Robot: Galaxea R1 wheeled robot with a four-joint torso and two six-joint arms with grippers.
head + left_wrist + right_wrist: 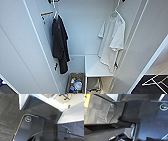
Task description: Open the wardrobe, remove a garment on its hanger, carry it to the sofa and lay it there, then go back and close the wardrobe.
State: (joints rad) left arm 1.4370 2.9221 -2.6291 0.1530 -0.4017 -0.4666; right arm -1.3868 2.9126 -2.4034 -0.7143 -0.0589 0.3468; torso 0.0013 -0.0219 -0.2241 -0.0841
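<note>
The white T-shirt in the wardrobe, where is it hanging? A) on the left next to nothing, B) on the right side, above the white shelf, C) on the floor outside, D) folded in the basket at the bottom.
B: the plain white short-sleeved T-shirt hangs on its thin pale hanger at the right of the open white wardrobe, above the white shelf; the long black garment hangs on the left.

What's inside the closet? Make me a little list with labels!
wardrobe: both doors open, white inside
garment: white T-shirt hanging at the right, on its hanger
black garment: hanging at the left
white shelf unit: low down, under the T-shirt
basket: on the wardrobe floor, holding colourful small things
</note>
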